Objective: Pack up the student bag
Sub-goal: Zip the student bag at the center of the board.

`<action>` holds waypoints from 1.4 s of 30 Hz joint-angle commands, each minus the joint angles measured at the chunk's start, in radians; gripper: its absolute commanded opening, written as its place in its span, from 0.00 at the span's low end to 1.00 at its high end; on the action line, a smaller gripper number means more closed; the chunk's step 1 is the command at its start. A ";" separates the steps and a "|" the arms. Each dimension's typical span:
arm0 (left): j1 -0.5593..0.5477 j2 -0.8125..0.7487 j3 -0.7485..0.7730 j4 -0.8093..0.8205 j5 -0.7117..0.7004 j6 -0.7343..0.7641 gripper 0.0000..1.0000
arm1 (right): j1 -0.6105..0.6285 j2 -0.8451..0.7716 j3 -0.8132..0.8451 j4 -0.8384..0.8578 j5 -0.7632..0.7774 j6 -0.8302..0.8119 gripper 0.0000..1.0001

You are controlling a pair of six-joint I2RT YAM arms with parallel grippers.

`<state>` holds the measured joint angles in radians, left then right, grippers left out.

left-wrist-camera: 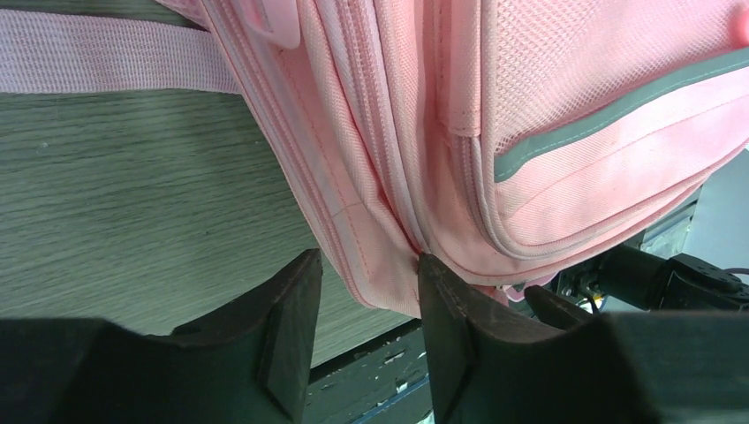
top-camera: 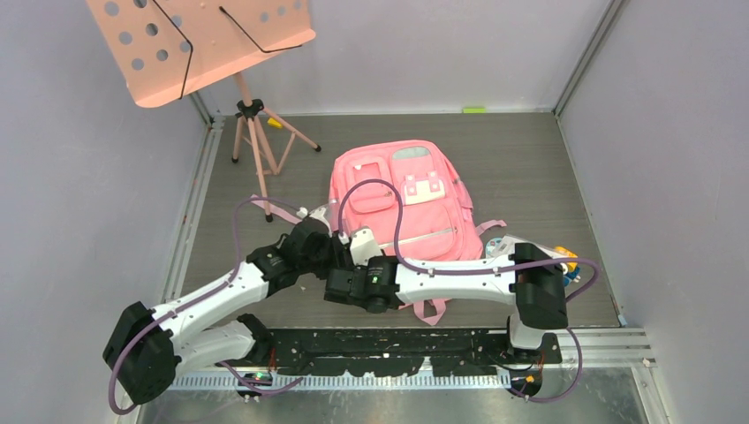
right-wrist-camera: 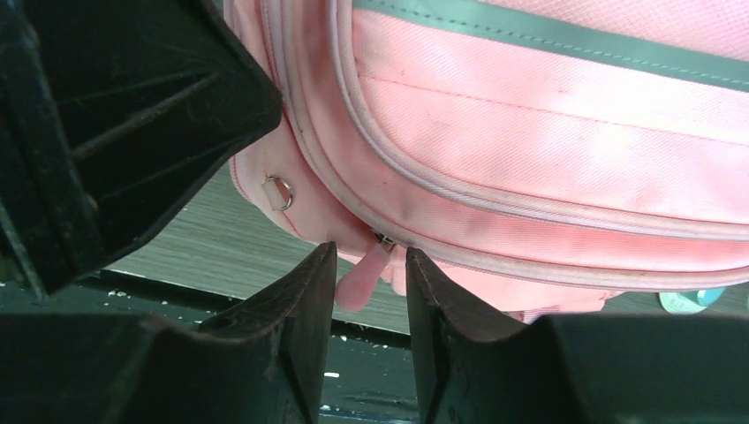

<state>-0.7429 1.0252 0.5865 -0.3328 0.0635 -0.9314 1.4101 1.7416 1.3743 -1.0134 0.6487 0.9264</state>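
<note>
The soft, limp-looking student bag [top-camera: 402, 208] seemed best taken by its zip pull [right-wrist-camera: 358, 287], which sat within the narrowly parted right claw [right-wrist-camera: 369, 265]; the left claw [left-wrist-camera: 369, 265] straddled its corner, half-open.

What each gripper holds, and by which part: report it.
Nothing clamped yet. Right gripper brackets the student bag's zip pull; left gripper brackets its corner.

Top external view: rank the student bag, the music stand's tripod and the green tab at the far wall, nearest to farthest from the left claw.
1. The student bag: its near-left corner lies between the fingers of the left claw.
2. The music stand's tripod: farther back, to the left.
3. The green tab: far right, at the back wall.
</note>
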 commanded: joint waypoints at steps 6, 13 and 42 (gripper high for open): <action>0.005 0.013 -0.030 0.073 0.004 -0.005 0.33 | 0.003 0.015 0.043 -0.075 0.080 0.032 0.24; 0.005 0.001 -0.033 0.092 -0.025 -0.009 0.23 | -0.012 -0.035 -0.063 -0.004 0.006 0.052 0.21; 0.005 0.009 -0.022 0.087 0.030 0.019 0.00 | -0.130 -0.288 -0.389 0.476 -0.272 0.242 0.46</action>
<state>-0.7429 1.0412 0.5575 -0.2718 0.0834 -0.9348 1.2873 1.4483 0.9981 -0.6121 0.3954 1.1229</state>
